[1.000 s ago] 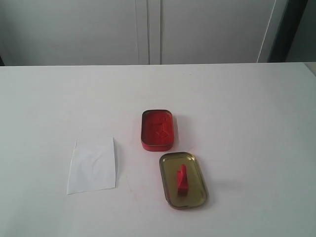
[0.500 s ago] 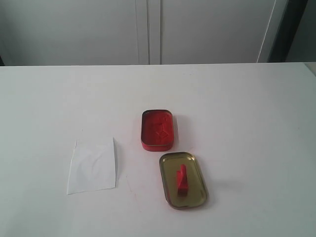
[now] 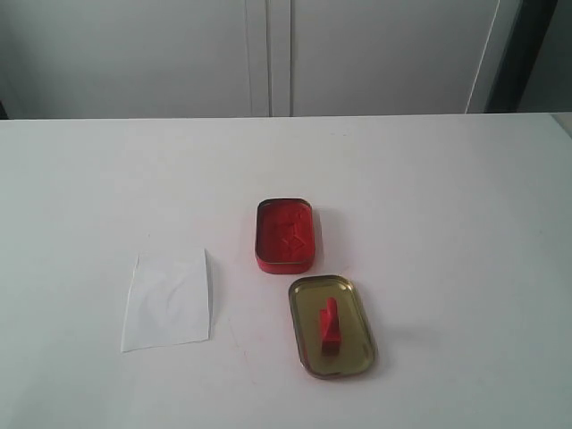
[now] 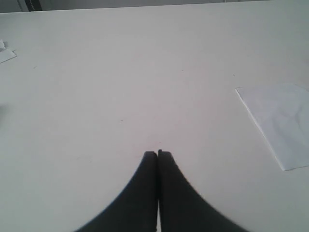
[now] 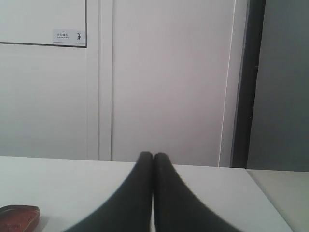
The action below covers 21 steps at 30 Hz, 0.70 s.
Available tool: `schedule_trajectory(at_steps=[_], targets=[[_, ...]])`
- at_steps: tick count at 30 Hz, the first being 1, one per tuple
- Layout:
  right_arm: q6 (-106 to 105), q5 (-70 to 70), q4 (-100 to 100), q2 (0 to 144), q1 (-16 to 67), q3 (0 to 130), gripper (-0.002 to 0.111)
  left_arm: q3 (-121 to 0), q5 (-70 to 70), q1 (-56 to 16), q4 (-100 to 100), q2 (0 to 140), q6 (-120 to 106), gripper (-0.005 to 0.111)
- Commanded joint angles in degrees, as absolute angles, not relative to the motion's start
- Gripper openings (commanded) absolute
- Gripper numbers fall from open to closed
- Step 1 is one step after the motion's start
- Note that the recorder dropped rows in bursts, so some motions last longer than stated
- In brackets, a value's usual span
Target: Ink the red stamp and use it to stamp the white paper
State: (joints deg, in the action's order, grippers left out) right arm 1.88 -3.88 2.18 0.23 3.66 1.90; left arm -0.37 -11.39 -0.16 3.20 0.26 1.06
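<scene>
On the white table [image 3: 447, 223], near the middle: open red-filled tin [image 3: 284, 264], rounded rectangle, with pressed marks in its red surface. Just beside it, toward the camera and slightly right, apart from it by a narrow strip of table, lies a gold-coloured tin lid [image 3: 353, 335], inside facing up. The red stamp [image 3: 329, 327] rests inside that lid, about central, long axis running with the lid's length; cannot tell whether it stands on its base or lies on its side. The white paper [image 3: 168, 299] lies flat on the table to the left of both tins, well apart from them, slightly wrinkled, one corner a little skewed; any imprint on it is too faint to make out. Left wrist view: left gripper [image 4: 157, 154] has its dark fingers pressed together with nothing between them, above bare tabletop, with the paper's edge [image 4: 282, 121] off to one side of it. Right wrist view: right gripper [image 5: 153, 155] likewise has its fingers pressed together and empty, pointing across the table at pale cabinet doors [image 5: 169, 82]; a sliver of the red tin [image 5: 18, 215] shows at the frame's corner.
</scene>
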Motion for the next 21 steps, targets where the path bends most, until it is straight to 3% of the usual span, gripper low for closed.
schedule_trajectory(at_steps=[1, 13, 21], targets=[[1.5, 1.4, 2.4, 0.0, 3.5, 6.7, 0.000, 0.0, -11.2, -0.1, 3.4, 0.0, 1.1, 0.000], [-1.3, 1.3, 2.5, 5.3, 3.5, 16.2, 0.000, 0.0, -11.2, -0.1, 3.4, 0.0, 1.1, 0.000], [5.5, 13.4, 2.0, 20.1, 3.5, 27.1, 0.000, 0.0, -11.2, -0.1, 3.4, 0.0, 1.1, 0.000]])
